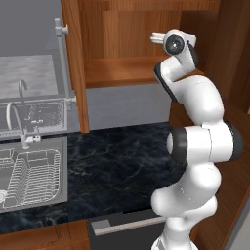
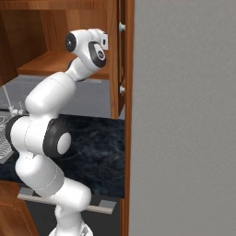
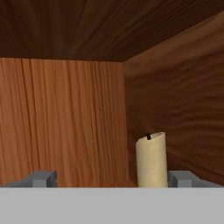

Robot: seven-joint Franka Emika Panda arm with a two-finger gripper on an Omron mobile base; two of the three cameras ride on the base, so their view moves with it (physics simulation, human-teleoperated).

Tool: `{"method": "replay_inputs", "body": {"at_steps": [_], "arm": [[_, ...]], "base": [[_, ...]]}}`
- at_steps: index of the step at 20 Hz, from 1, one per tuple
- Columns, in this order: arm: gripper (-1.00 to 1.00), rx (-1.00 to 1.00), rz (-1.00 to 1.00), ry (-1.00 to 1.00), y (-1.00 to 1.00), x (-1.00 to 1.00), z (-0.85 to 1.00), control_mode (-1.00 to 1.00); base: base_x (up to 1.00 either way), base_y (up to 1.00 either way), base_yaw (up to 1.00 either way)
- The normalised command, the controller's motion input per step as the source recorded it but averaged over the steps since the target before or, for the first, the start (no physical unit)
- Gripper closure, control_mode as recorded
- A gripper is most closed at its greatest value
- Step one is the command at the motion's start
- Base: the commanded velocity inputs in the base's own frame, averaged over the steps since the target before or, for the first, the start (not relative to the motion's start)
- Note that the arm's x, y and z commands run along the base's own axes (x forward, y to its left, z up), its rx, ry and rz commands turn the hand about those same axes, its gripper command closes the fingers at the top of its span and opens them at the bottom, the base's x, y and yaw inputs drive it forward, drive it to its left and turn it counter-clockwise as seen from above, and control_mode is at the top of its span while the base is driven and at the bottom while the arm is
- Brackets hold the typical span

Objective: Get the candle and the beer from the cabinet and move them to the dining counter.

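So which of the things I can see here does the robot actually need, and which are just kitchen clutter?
Part of the job:
- candle, standing in the cabinet's back right corner
- cabinet, its door open
- gripper, open, reaching in towards the candle

Just lying about:
- sink with its wire rack
- faucet
- black counter

The candle (image 3: 151, 159) stands inside the cabinet (image 1: 127, 68), near its back right corner. Below the cabinet lies the tabletop (image 1: 122, 166), with a sink (image 1: 31, 173) at its left.
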Motion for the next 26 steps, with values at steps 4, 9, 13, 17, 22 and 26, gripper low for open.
{"method": "replay_inputs", "body": {"at_steps": [4, 9, 13, 17, 22, 26], "arm": [[-1.0, 0.0, -0.03, 0.02, 0.0, 0.0, 0.0, -1.0], [-1.0, 0.0, 0.0, 0.03, 0.0, 0.0, 0.0, -1.0], [-1.0, 0.0, 0.0, 0.06, 0.0, 0.08, 0.0, -1.0], [-1.0, 0.0, -0.02, 0.09, 0.0, 0.11, 0.0, -1.0], [-1.0, 0.0, -0.01, 0.06, 0.0, 0.11, 0.04, -1.0], [-1.0, 0.0, 0.0, 0.04, 0.0, 0.01, 0.02, -1.0]], "base": [[0.0, 0.0, 0.0], [0.0, 0.0, 0.0], [0.0, 0.0, 0.0], [0.0, 0.0, 0.0], [0.0, 0.0, 0.0], [0.0, 0.0, 0.0]]}}
